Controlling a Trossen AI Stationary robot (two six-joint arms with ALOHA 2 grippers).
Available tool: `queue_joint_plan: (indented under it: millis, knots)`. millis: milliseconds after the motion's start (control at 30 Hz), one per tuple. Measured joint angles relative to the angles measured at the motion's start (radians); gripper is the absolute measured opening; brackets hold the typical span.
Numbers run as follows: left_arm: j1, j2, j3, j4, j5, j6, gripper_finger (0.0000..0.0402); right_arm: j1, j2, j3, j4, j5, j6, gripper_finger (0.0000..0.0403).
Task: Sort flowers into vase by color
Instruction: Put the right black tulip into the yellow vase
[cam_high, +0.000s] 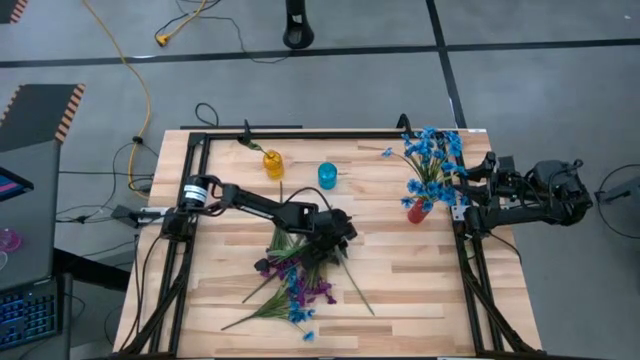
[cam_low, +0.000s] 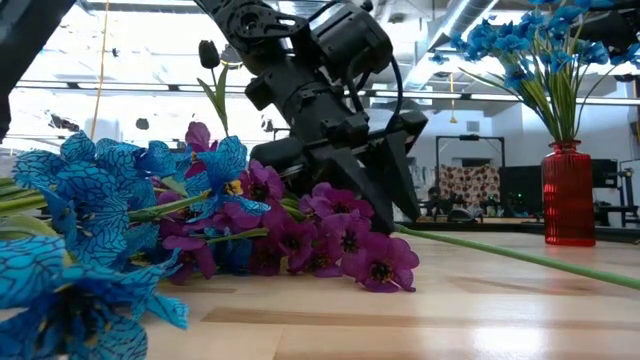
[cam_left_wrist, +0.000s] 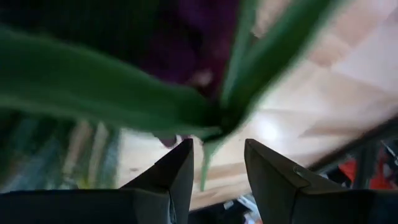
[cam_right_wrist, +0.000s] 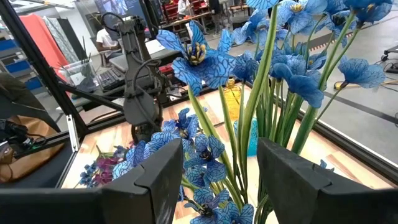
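High view: the left tool (cam_high: 335, 232) is down at the top of the loose flowers (cam_high: 292, 283), a heap of purple and blue sprigs at about 6 o'clock on the surface (cam_high: 420, 285). The red vase (cam_high: 417, 211), at 3 o'clock, already holds blue blooms; of the yellow vase (cam_high: 272, 164) and teal vase (cam_high: 327, 176), near 12 o'clock, the yellow holds a dark flower and only the teal looks empty.

Low view: the left tool's fingers (cam_low: 395, 185) point down among purple blossoms.

Left wrist view: its jaws stand partly spread, with a green stem (cam_left_wrist: 205, 165) between them, not visibly pinched.

Right wrist view: the right tool (cam_right_wrist: 219, 171) is spread, empty, just beside the blue bouquet.

Judgement: a pick is in hand; next, close on the stem and lift clear.
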Motion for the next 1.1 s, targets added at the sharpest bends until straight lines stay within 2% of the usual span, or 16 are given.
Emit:
queue_joint_plan:
  millis: [133,400,800,1100]
  knots:
    - [0.01,0.0,-0.001,-0.05,0.001,0.0,0.013,0.0,0.0,0.0,0.0,0.0,0.0,0.0233]
    - [0.033,0.0,-0.001,-0.044,0.0,0.053,0.0126,0.0,0.0,0.0,0.0,0.0,0.0,0.0233]
    - [0.034,0.0,-0.001,-0.036,0.002,0.102,0.0044,0.0,0.0,0.0,-0.019,0.0,0.0,0.0233]
    - [0.034,-0.002,-0.001,-0.021,0.004,0.145,0.0013,0.0,0.0,0.0,-0.029,0.0,0.0,0.0233]
